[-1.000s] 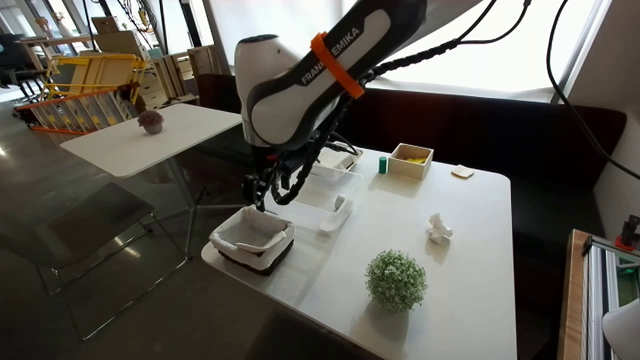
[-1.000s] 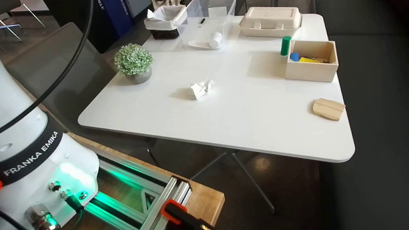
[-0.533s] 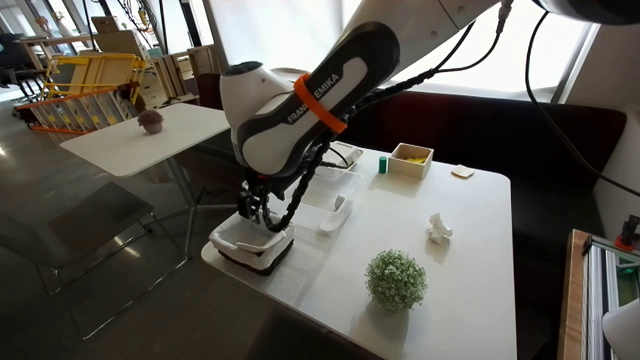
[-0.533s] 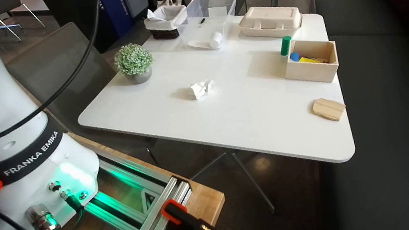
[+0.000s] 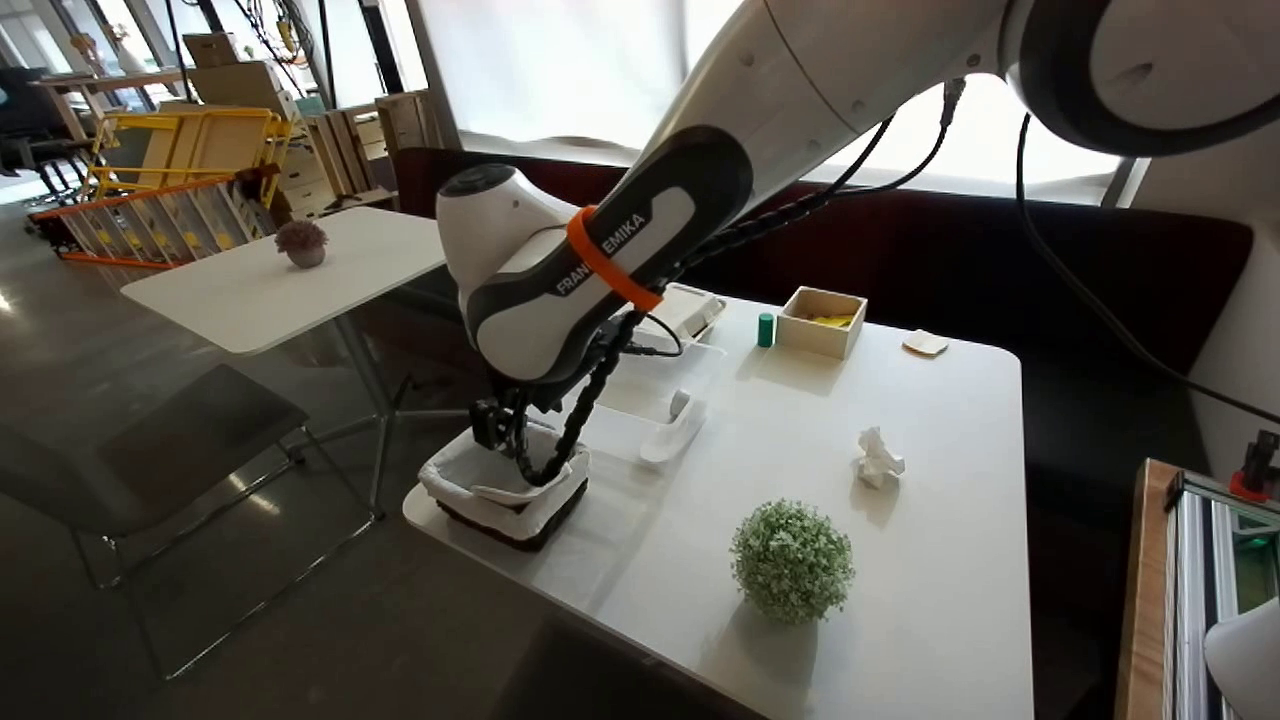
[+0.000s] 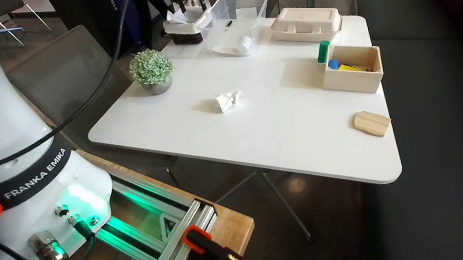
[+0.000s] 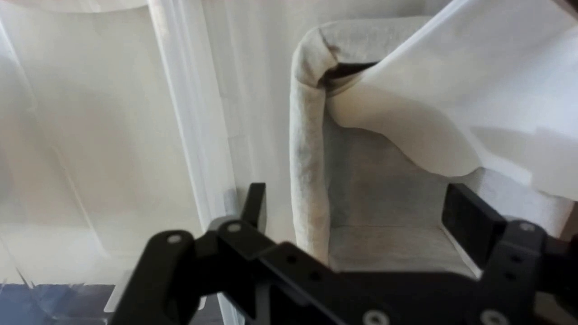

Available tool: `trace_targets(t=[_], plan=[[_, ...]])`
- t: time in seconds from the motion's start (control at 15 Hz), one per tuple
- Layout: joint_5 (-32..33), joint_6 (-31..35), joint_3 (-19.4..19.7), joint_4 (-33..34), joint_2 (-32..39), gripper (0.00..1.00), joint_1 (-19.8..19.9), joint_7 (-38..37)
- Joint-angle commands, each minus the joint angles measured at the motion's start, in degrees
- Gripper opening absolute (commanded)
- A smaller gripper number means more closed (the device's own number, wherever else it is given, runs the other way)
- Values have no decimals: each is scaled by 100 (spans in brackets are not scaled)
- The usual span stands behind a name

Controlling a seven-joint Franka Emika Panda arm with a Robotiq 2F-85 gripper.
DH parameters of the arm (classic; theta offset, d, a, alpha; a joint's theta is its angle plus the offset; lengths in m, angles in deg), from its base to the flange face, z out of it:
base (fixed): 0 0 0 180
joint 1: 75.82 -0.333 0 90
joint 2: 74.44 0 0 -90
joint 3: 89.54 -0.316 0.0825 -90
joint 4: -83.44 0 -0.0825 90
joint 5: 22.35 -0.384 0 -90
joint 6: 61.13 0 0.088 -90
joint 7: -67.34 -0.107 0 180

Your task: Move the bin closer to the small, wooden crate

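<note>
- Since the bin (image 5: 508,512) sits at a corner of the table (image 6: 281,127), just beside the clear plastic tub (image 7: 185,90) and well apart from the wooden crate (image 6: 350,80), you most likely have the whole carry ahead of you.
- Your gripper (image 7: 359,207) is at the bin with its jaws wide apart, nothing clamped between them: in the wrist view, one finger (image 7: 256,203) shows over the gap towards the tub, the other finger (image 7: 472,221) over the bin's inside.
- That straddle suggests you mean to pinch this one wall, where a pale liner (image 7: 309,158) is folded over the rim; expect it to bunch or slip unless you catch the firm wall too.
- Whether your fingertips reach below the rim, you cannot tell: your arm (image 5: 760,120) and its cable (image 5: 590,395) screen them in an exterior view.
- A loose white flap (image 7: 487,90) (liner or paper, it's hard to say) hides part of the bin's inside, and the wrist view's right edge cuts the bin off.
- The tub lies across the straight way to the crate, so you will probably want to lift, not drag.
- Beside the crate, a green cylinder (image 6: 323,51) could be knocked; the crate's contents (image 6: 350,68) are too small to name.
</note>
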Motion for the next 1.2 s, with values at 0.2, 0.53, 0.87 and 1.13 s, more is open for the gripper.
trace_targets(t=[0.2,0.53,0.87,1.13], plan=[[-5,-13,65,774,670,100,-11,28],[10,15,142,1080,968,73,1,18],[-11,-50,165,1280,1080,34,15,44],[-28,-137,158,1334,1139,5,27,63]])
